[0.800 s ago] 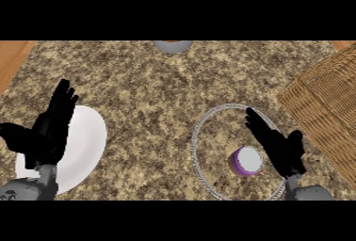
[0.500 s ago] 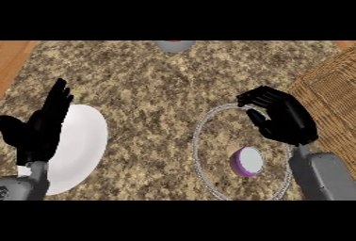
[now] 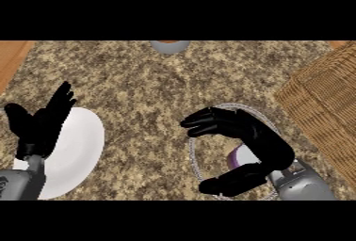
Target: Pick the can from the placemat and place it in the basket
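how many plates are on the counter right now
1. A white plate lies at the left, partly under the open left hand. The round placemat beneath the right hand is no plate. The hands may hide more.

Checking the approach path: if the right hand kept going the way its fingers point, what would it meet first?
The black right hand points left across the round grey placemat's rim; beyond lies bare speckled stone counter. The white plate looks next, though height is unclear.

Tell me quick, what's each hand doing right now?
Left hand: open, fingers up, resting over the white plate, holding nothing.
Right hand: open, fingers and thumb spread over the can, not closed on it.
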Controlling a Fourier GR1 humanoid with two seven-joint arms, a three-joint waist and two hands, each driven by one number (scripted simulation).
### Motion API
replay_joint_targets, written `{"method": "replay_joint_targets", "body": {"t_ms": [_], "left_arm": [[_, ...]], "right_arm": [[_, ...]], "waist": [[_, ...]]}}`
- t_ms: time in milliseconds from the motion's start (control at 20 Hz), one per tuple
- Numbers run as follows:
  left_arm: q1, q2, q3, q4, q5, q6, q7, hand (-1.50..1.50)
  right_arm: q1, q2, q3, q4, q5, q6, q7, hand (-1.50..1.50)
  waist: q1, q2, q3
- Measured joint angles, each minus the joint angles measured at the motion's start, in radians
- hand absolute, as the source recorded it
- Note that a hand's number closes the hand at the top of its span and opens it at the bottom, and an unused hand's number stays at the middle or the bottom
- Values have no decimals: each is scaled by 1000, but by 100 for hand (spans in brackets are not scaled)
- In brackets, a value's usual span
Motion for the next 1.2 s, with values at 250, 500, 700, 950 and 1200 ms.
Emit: {"method": "replay_joint_targets", "body": {"t_ms": [250, 500, 700, 950, 1200], "left_arm": [[-5, 23, 43, 37, 19, -59, -7, 0], [-5, 15, 48, 57, 10, -54, -16, 0], [-12, 9, 44, 65, 1, -52, -20, 0], [-28, -11, 37, 80, -12, -50, -26, 0], [-21, -11, 44, 77, -18, -55, -22, 0]], "right_arm": [[-3, 30, 67, -148, 89, -32, 247, -150], [-113, -88, 36, -249, 139, 67, 541, -150], [-236, -211, -29, -268, 200, 159, 730, -150], [-390, -295, -134, -241, 66, 334, 955, -150], [-445, -374, -188, -187, -173, 490, 1066, -150]], "waist": [[-5, -3, -1], [-16, -10, -4], [-20, -12, -5], [-12, -8, -4], [-9, -8, -3]]}}
